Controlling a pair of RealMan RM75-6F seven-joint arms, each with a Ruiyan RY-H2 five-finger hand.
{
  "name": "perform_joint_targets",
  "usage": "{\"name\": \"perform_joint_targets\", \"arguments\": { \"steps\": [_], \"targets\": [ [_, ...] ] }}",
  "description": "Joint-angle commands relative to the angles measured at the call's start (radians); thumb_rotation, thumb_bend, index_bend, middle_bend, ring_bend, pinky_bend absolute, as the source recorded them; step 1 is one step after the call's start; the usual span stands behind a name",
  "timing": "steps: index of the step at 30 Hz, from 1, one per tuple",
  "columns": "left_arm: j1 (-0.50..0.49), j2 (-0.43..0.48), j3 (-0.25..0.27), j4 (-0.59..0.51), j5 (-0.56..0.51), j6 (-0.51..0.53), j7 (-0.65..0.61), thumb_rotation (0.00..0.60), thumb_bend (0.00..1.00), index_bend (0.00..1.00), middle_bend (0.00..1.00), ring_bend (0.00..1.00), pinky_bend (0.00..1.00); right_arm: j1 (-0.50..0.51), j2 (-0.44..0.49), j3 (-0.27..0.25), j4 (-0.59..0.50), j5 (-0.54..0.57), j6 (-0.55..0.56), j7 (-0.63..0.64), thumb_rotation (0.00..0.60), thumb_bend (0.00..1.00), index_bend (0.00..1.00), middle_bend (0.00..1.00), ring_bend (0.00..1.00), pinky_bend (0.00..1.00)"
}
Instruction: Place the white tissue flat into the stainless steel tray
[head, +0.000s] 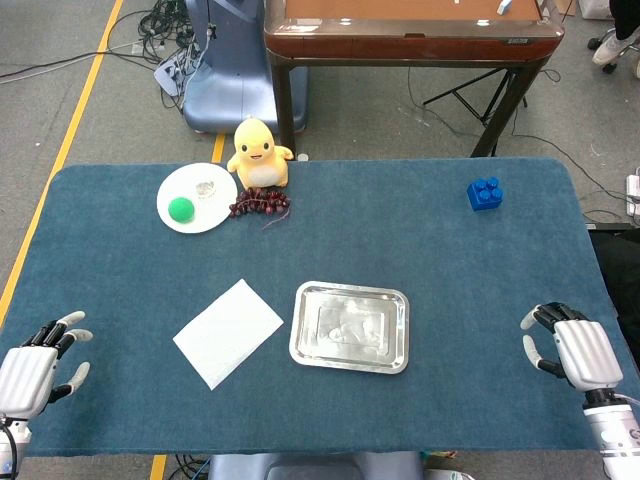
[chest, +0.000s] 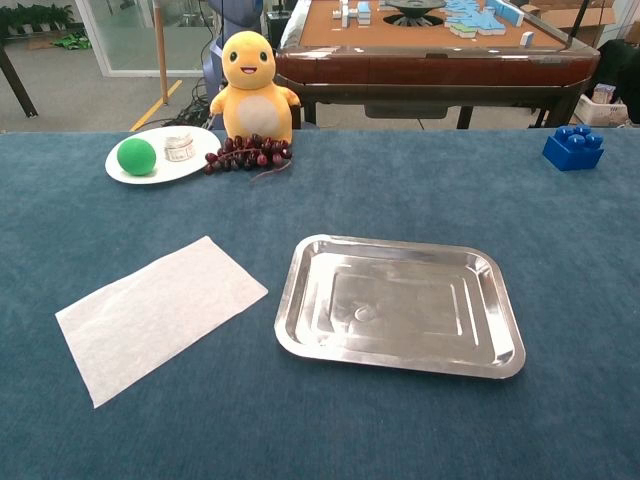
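the white tissue lies spread flat on the blue table cloth, just to the left of the stainless steel tray, with a thin strip of cloth showing between them. the tray holds nothing, so none of the task looks done. my guess is the two were set side by side on purpose, so the tissue only needs a short carry across.

both hands sit back at the near corners, well apart from either thing. the left hand rests at the near left edge with its fingers spread and nothing in them; the right hand sits at the near right edge, fingers loosely apart and also holding nothing (the chest view shows neither hand at all, only the table). it reads like a waiting pose.

the left hand is nearer the tissue, so i'd expect it to do the reaching. a thin sheet lying flush on cloth will probably be awkward to pinch and may crumple or fold on the way over.

at the far side stand a yellow duck toy, a white plate with a green ball, some dark grapes and a blue brick, all out of the way.
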Motion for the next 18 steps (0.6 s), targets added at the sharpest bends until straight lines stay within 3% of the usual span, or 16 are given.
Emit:
{"name": "perform_joint_targets", "arguments": {
  "steps": [1, 6, 13, 18],
  "targets": [
    [-0.002, -0.001, 0.000, 0.003, -0.001, -0.003, -0.003, 0.600, 0.33, 0.38, 0.21, 0.21, 0.39, 0.000, -0.001, 0.000, 0.000, 0.001, 0.000, -0.001, 0.600, 0.46, 0.48, 0.41, 0.27, 0.37],
    [-0.002, -0.003, 0.001, 0.005, 0.000, -0.005, -0.013, 0.600, 0.33, 0.37, 0.21, 0.21, 0.39, 0.005, 0.000, 0.003, 0.003, 0.007, -0.008, 0.005, 0.600, 0.46, 0.48, 0.41, 0.27, 0.37],
    [-0.005, -0.031, 0.007, 0.031, 0.054, 0.029, -0.044, 0.600, 0.33, 0.20, 0.21, 0.21, 0.33, 0.001, 0.006, 0.002, -0.001, 0.008, -0.002, 0.019, 0.600, 0.46, 0.48, 0.41, 0.27, 0.37],
    [-0.020, -0.071, 0.019, 0.089, 0.113, 0.040, -0.035, 0.600, 0.29, 0.20, 0.21, 0.17, 0.28, -0.002, 0.012, 0.001, -0.009, -0.003, 0.012, 0.026, 0.600, 0.46, 0.48, 0.41, 0.27, 0.37]
  ]
}}
